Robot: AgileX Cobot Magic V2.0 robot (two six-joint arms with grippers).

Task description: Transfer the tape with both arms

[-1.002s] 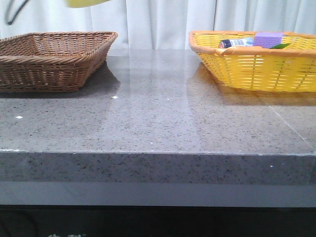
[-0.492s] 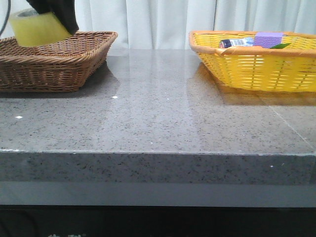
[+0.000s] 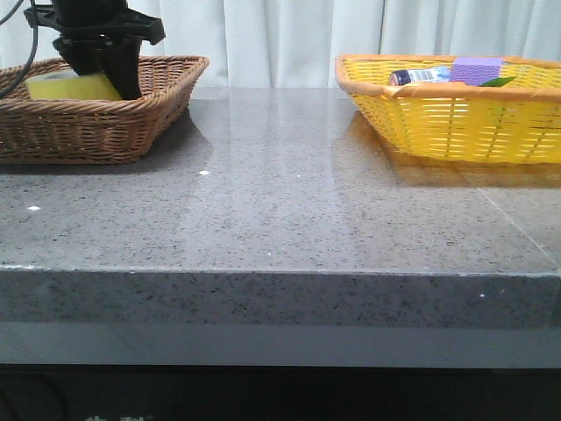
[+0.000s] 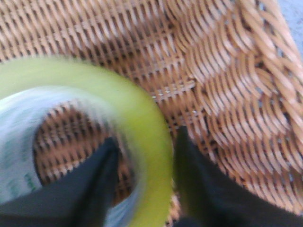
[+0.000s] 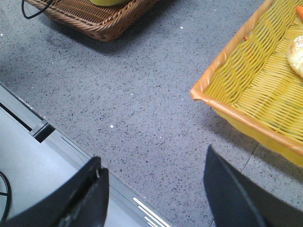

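The tape [image 3: 72,86] is a translucent yellow roll low inside the brown wicker basket [image 3: 158,96] at the back left. My left gripper [image 3: 103,77] is opening around its wall. In the left wrist view one finger sits inside the pale core and one outside, letting go of the tape [image 4: 142,123] in the basket; the gripper [image 4: 144,151] is blurred. My right gripper [image 5: 154,189] is open and empty above the table's front edge. A sliver of the tape [image 5: 108,2] shows in the right wrist view.
A yellow plastic basket [image 3: 456,123] stands at the back right, holding a purple block [image 3: 476,69], a bottle [image 3: 419,76] and other items. It also shows in the right wrist view [image 5: 227,101]. Grey speckled tabletop [image 3: 289,202] lies between the baskets.
My left gripper has come down from above the view with the tape, lowering it into the brown wicker basket. Nothing else has moved.
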